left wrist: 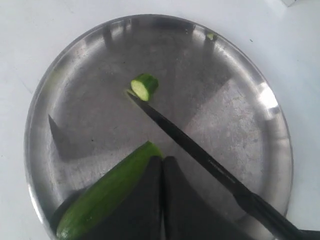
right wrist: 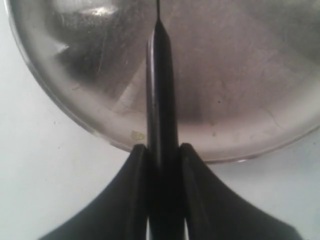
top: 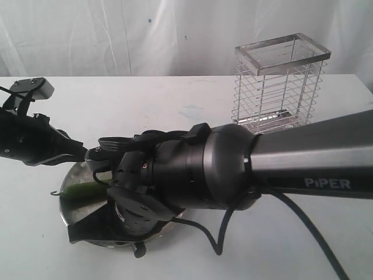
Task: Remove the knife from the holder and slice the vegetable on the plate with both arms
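The right gripper [right wrist: 162,150] clamps the knife [right wrist: 161,90] handle, blade reaching ahead of its fingers over the plate [left wrist: 235,125]. The left gripper [left wrist: 162,161], fingers shut, hovers above the cucumber [left wrist: 107,192], not touching it.

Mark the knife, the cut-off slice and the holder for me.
knife [left wrist: 190,145], left wrist view, middle of the blade.
cut slice [left wrist: 144,86], left wrist view, centre of the piece.
holder [top: 293,62], exterior view, front rim.
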`<control>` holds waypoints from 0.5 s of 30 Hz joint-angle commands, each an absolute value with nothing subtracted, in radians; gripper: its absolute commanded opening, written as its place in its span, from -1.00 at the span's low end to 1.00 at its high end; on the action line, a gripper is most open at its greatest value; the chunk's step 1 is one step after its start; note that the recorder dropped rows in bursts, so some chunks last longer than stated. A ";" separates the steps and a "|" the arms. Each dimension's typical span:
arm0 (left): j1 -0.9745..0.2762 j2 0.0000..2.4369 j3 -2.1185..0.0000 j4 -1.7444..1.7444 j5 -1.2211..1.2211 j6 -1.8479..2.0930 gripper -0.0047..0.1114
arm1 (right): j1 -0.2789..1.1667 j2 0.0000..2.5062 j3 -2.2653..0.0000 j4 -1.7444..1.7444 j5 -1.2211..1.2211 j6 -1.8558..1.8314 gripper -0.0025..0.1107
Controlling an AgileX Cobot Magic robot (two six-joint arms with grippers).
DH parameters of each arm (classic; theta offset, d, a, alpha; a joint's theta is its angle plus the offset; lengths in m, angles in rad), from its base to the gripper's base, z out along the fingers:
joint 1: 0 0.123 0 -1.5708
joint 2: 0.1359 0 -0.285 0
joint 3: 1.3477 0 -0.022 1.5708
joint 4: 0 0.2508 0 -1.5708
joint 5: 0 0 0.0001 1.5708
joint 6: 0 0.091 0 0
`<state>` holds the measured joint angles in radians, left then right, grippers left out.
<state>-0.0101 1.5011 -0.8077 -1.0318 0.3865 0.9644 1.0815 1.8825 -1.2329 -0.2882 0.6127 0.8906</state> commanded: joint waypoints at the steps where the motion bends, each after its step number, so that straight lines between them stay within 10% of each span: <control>1: -0.013 1.490 -0.800 -1.073 0.396 0.961 -0.92 | 1.107 1.878 -1.231 -0.283 0.602 0.931 -0.96; 15: -0.013 1.490 -0.800 -1.115 0.426 0.963 -0.92 | 1.156 1.939 -1.196 -0.357 0.523 1.112 -0.96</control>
<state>-0.0101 1.5011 -0.8077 -1.0808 0.4046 0.9644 1.1546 1.9405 -1.2010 -0.3334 0.5399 1.0902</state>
